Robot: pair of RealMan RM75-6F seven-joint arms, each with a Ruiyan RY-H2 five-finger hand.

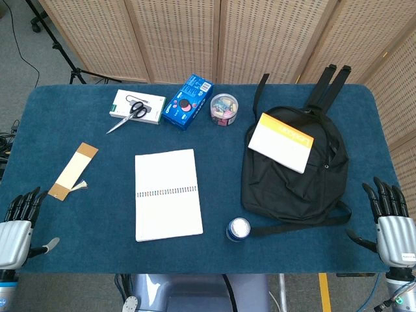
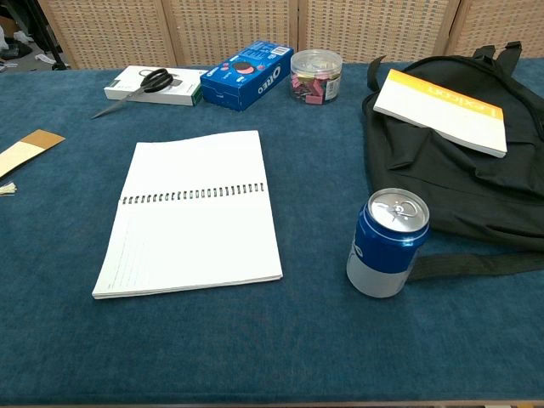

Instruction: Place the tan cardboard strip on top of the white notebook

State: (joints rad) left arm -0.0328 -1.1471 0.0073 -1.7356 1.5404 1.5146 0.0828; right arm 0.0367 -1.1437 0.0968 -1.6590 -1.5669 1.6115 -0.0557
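Nearest the camera in the chest view stands a blue drink can [image 2: 388, 243], upright, just right of the white notebook [image 2: 194, 212], which lies open and flat on the blue table [image 1: 78, 227]. Left of the notebook, well apart from it, the tan cardboard strip [image 1: 73, 171] lies slanted on the cloth. Beyond the notebook sit a white box [image 1: 137, 106] with scissors [image 1: 129, 114] across it, a blue cookie box [image 1: 188, 101] and a clear tub of clips [image 1: 223, 108]. Right of the notebook a black backpack [image 1: 296, 169] carries a white book with an orange edge [image 1: 281, 142]. Both hands hover above the near table edge, holding nothing, fingers spread: left hand [image 1: 18, 227] below the strip, right hand [image 1: 390, 224] beyond the backpack.
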